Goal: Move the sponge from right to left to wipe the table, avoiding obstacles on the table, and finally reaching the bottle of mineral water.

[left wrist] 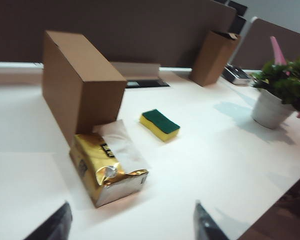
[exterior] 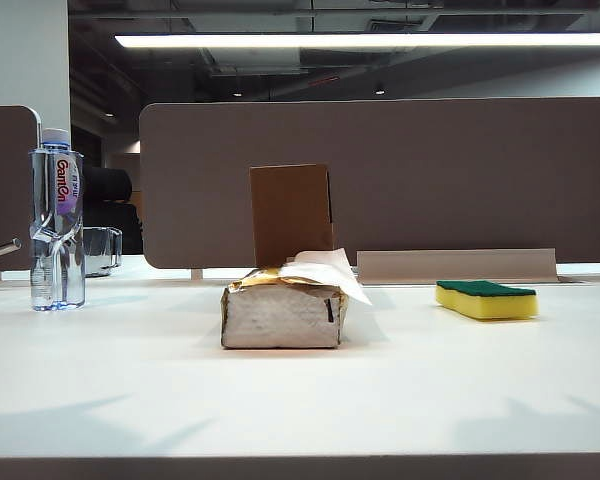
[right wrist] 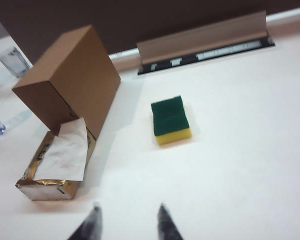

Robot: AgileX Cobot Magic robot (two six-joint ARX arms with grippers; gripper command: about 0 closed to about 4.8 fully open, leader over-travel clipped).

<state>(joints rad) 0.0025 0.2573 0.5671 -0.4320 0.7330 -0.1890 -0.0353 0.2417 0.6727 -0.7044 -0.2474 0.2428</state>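
- We see the yellow foam sponge with its dark green top [exterior: 486, 298] lying flat on the white table [exterior: 400, 390], right of the foil tissue pack [exterior: 283, 315] (brown cardboard box [exterior: 291, 213] behind).
- The clear water bottle [exterior: 57, 220] stands far left.
- Left gripper [left wrist: 131, 225] and right gripper [right wrist: 127, 224] hover with fingers parted, holding nothing.

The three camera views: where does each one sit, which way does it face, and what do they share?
Exterior view: low at the white table front edge, facing the brown divider; no robot parts show.
Left wrist view: above the gold-topped foil tissue pack, looking down across it; left gripper fingertips show, apart.
Right wrist view: above, looking down; right gripper fingertips show, apart.
Shared by all: yellow sponge with green top, upright brown cardboard box.
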